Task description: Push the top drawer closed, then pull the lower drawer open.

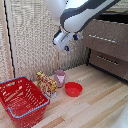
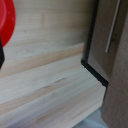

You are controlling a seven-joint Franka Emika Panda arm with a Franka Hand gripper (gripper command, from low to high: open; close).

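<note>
At the exterior view's left sit a red basket (image 1: 22, 100), snack bag (image 1: 46, 82), pink cup (image 1: 60, 77) and red bowl (image 1: 73, 89). The pincer (image 1: 65, 42), wide open, hangs beside the cabinet. At the right, the top drawer (image 1: 106, 39) juts above the lower drawer (image 1: 111, 62); a glancing push could skid off.

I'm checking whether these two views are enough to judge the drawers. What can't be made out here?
- Gripper: small and blurred in the exterior view, absent from the wrist view; it is open, though.
- Top drawer: the arm covers its upper part, and the exterior view's right edge cuts it.
- Lower drawer: also cut by that edge.
- Wrist view: blurred; which drawer the handle belongs to is unclear.
</note>
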